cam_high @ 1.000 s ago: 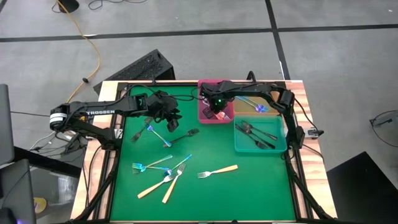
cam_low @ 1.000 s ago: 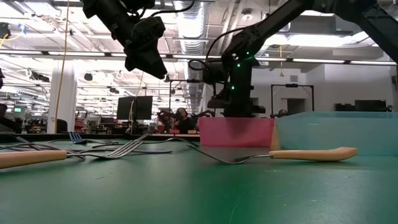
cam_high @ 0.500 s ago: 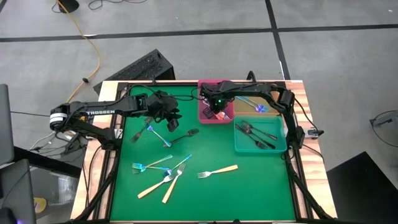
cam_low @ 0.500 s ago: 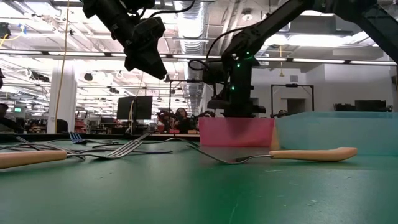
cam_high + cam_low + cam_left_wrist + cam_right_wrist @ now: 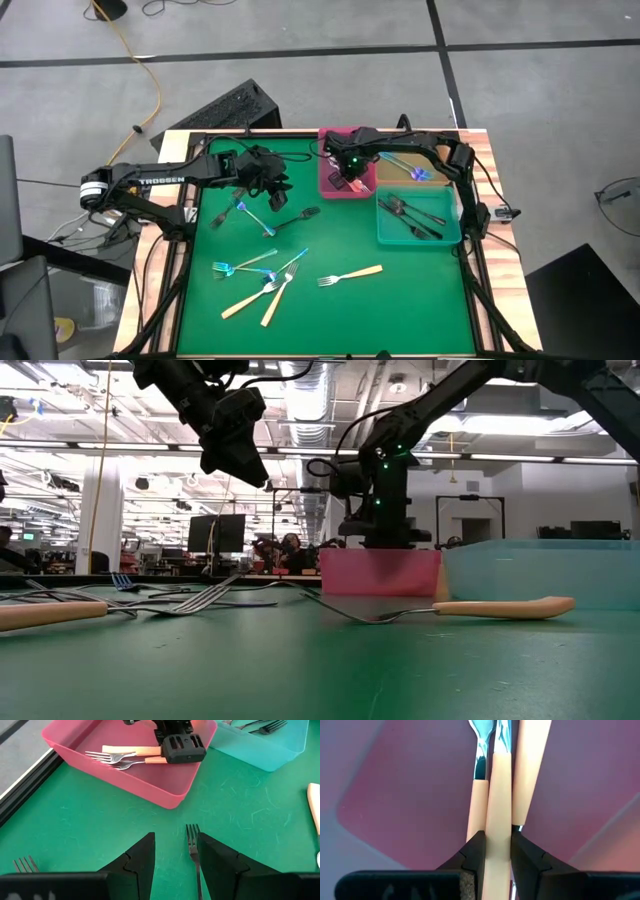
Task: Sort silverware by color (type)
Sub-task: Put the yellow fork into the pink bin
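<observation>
Right fingers [image 5: 470, 850] clamped, left fingers [image 5: 145, 852] parted

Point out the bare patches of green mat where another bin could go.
The green felt mat is bare along its near right, between the lone tan-handled fork and the teal plastic bin. Its near left is crowded with a cluster of blue and tan-handled forks; the pink plastic bin fills the far middle.

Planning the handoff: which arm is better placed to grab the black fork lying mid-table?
Left. The left gripper hovers open right above the black fork, while the right gripper is over the pink bin, holding a tan-handled fork.
</observation>
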Tool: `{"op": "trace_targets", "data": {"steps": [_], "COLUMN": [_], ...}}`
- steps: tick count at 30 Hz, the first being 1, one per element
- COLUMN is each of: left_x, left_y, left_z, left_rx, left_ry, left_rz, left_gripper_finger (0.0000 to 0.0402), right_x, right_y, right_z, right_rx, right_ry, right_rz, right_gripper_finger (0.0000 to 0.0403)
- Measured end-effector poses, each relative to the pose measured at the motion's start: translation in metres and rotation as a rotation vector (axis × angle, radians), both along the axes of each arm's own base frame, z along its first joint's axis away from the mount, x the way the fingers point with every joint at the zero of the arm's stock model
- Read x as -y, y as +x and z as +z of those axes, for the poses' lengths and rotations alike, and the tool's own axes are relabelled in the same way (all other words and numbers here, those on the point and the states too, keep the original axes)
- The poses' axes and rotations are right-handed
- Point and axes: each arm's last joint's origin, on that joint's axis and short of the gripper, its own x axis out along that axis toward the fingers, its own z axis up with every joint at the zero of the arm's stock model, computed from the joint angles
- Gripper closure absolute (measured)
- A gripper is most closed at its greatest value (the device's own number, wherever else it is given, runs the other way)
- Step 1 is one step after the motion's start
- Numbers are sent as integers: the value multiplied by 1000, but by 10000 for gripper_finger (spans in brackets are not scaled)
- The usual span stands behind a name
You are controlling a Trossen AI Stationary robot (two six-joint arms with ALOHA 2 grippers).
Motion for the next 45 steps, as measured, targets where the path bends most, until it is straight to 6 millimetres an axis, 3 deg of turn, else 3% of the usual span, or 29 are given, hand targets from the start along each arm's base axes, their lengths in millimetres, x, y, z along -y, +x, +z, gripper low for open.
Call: {"op": "trace_targets", "data": {"steps": [11,20,34,45], "left_x": [0,0,0,0], "left_y": [0,0,0,0], "left_z": [0,0,0,0], "left_rx": [1,3,5,5], "left_ry": [6,1,-3,-2], "left_rz": [5,10,14,14], "left_gripper_finger": [272,272,272,272], "right_x": [-6,-20,-20,-19], "right_y": [-1,10,14,-2], "right_z": [26,24,25,0], "right_rx": [72,113,157,92], "right_ry": [-38,-25,-42,-12], "right_rz": [-13,12,9,-16], "right_gripper_finger": [305,305,305,305]}}
